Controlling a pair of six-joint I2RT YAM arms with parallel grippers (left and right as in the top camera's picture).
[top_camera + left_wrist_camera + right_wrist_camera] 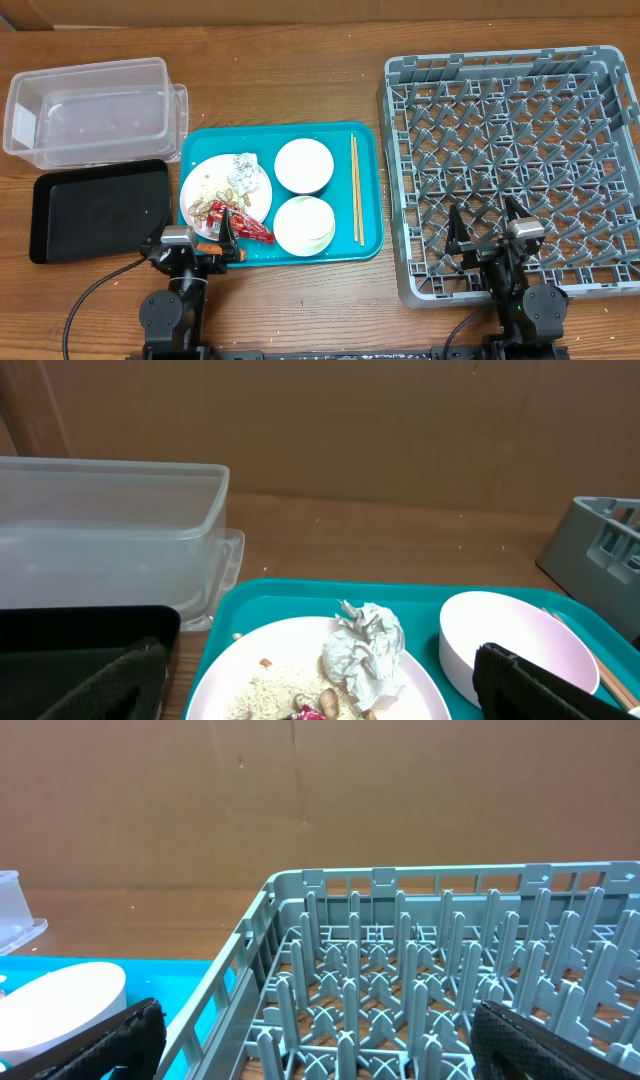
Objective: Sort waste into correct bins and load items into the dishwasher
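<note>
A white plate [258,197] on the teal tray [365,195] holds a crumpled foil ball [242,172], a red wrapper [248,222], rice and beige scraps [207,205]. Two white bowls [303,165] [304,225] and wooden chopsticks [356,185] lie beside it. My left gripper [194,240] is open at the tray's front left corner; its view shows the foil ball [364,650], plate [250,655] and a bowl [515,635]. My right gripper [490,233] is open over the grey dish rack's [400,110] front edge, and the rack [420,960] fills its view. The cup is out of view; the carrot shows under my left gripper.
The clear tub [90,108] stands at the back left and also shows in the left wrist view [110,530]. The black tray [95,210] lies in front of it, left of the teal tray. A cardboard wall backs the table.
</note>
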